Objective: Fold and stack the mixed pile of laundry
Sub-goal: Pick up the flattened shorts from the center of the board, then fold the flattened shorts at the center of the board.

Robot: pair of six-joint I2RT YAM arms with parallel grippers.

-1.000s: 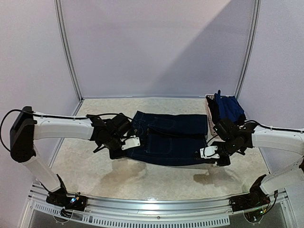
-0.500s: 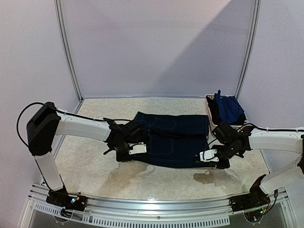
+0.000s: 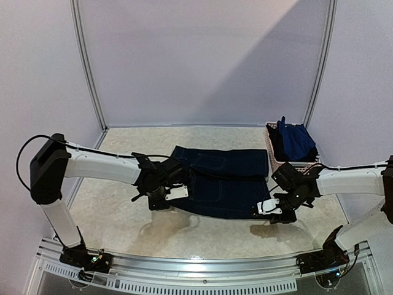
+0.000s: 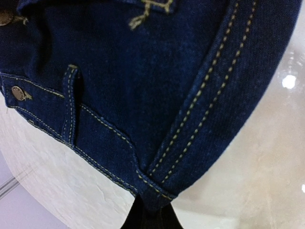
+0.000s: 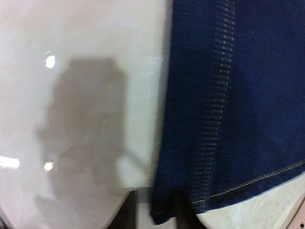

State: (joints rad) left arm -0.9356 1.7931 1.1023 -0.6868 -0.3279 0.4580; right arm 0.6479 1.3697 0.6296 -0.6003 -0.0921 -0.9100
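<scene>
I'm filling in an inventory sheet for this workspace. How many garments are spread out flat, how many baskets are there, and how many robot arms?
Garments spread out flat: 1, the dark denim piece
Baskets: 1, the pink basket
Robot arms: 2, the left arm and the right arm
Total: 4

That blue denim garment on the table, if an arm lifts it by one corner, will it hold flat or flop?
Probably flop: the denim garment lies folded, hugging the table. Its thick double-stitched seams suggest heavy cloth that would hang rather than flutter. On the glossy surface, a push would likely slide or bunch it.
</scene>
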